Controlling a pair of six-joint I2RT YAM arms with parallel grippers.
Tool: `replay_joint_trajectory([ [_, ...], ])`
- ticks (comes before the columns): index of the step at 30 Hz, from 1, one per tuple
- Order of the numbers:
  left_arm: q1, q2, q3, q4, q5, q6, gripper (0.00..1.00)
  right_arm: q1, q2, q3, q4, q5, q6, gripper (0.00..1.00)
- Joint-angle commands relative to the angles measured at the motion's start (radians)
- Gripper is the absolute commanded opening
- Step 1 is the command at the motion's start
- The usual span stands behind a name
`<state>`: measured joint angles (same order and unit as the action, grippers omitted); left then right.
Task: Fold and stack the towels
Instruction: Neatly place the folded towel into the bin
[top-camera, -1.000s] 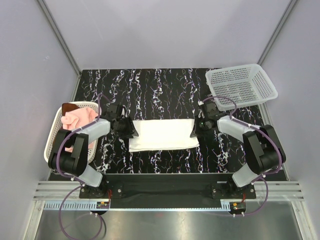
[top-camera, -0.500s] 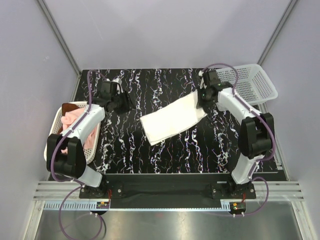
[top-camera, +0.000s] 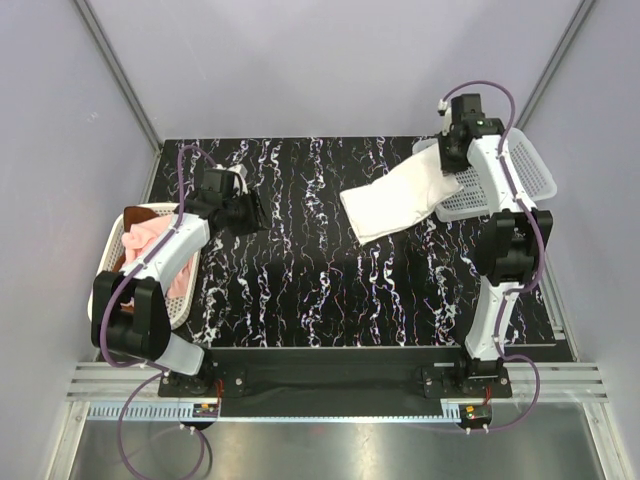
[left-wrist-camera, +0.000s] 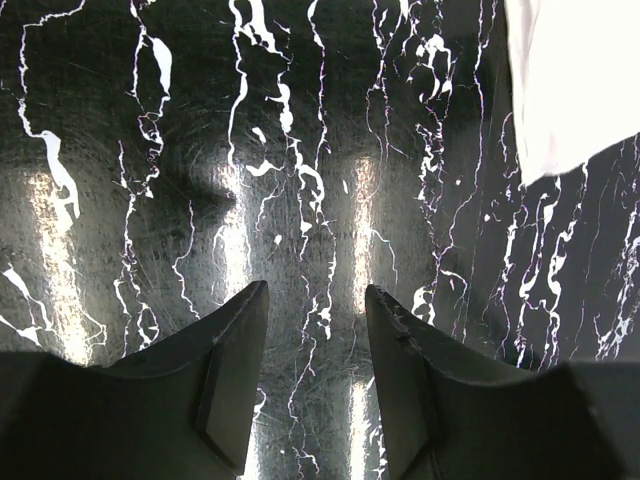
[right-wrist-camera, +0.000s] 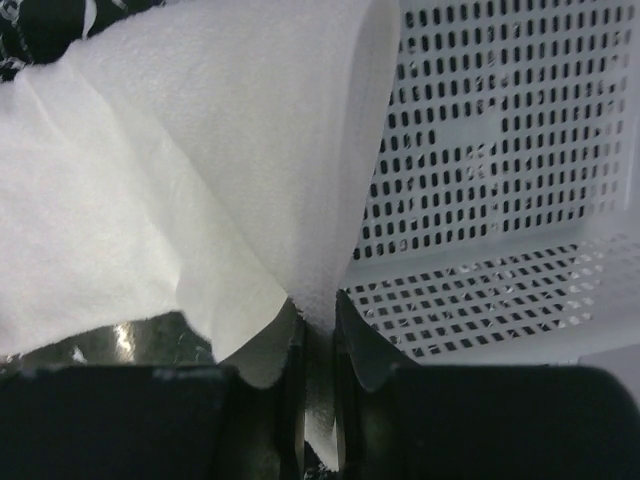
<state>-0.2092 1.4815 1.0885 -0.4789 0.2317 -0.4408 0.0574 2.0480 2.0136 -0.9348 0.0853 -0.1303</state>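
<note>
Since a second ago the folded white towel (top-camera: 398, 200) has left the table centre. It now hangs from the right gripper (top-camera: 453, 150), carried to the far right corner. The left gripper (top-camera: 246, 212) has backed off to the far left.

Right gripper: jaws pinched on one end of the white towel. The wrist view shows cloth squeezed between the fingers.
Left gripper: jaws apart, nothing between them, only bare marbled table (left-wrist-camera: 300, 150) below.

Key relation: the white towel's long axis slants from the clamped end, at the near-left rim of the right basket (top-camera: 528, 178), down toward the table centre. The basket lies directly beyond the gripper. The right arm alone has the towel; the left arm is well apart from it.

Look of the towel: a folded strip, smooth, layers holding together, the held end curled into a soft roll. Its free end may be brushing the table; the top view does not settle that.

Pink towel (top-camera: 152, 238) and rust-brown towel (top-camera: 138, 214) lie crumpled in the left basket (top-camera: 113, 262), not yet folded.

Judgement: placing step for the first towel.
</note>
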Motion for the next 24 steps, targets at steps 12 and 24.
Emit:
replay_joint_trajectory([
  [12,0.002,0.037,0.027,0.048,0.087,0.020,0.49,-0.217,0.216,0.465,-0.053,0.048,-0.124,0.00],
  [24,0.002,0.014,0.030,0.060,0.110,0.024,0.49,-0.314,0.323,0.542,0.053,0.077,-0.135,0.00],
])
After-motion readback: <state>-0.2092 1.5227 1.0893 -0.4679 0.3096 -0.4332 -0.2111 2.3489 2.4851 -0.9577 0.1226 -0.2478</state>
